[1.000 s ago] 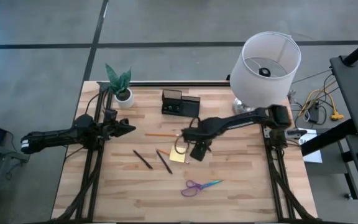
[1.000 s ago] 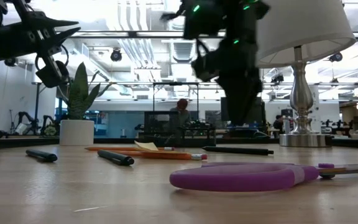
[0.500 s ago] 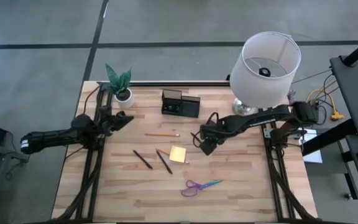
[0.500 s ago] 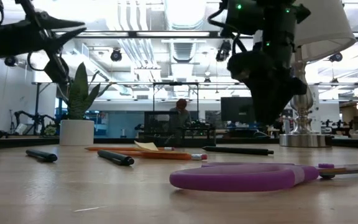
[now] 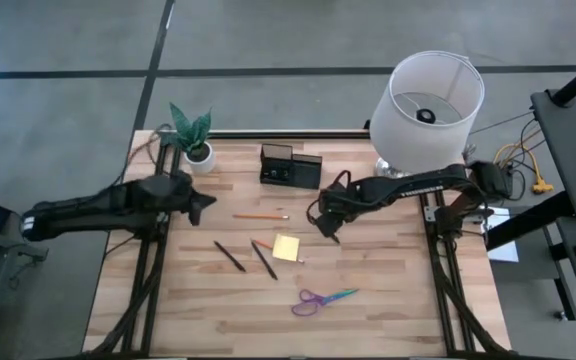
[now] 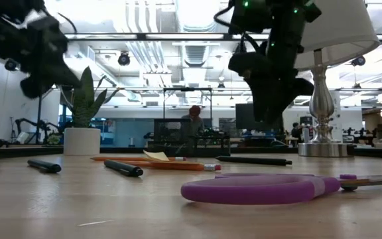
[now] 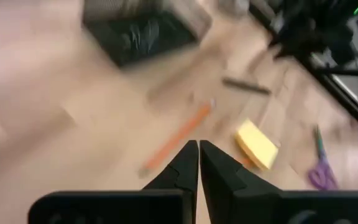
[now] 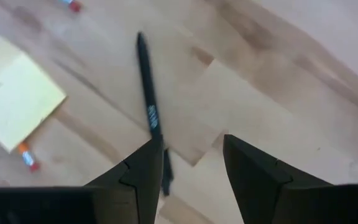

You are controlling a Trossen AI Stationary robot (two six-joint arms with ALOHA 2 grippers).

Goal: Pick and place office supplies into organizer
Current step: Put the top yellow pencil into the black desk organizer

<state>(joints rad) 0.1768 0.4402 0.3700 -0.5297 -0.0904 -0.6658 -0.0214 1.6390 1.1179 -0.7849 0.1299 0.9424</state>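
We find the right end effector (image 8: 188, 165) released and empty above a dark pen (image 8: 150, 112) lying on the worktop (image 5: 388, 290) beside the sticky-note pad (image 8: 14, 93), the left end effector (image 7: 198, 165) clenched shut; we advise centring both fingers astride the barrel before descending.

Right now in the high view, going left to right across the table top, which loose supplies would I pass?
Dark pen → orange pencil → yellow sticky-note pad → scissors. Left out: the second dark pen beside the pad and the pen under the right gripper, since their spans overlap the others.
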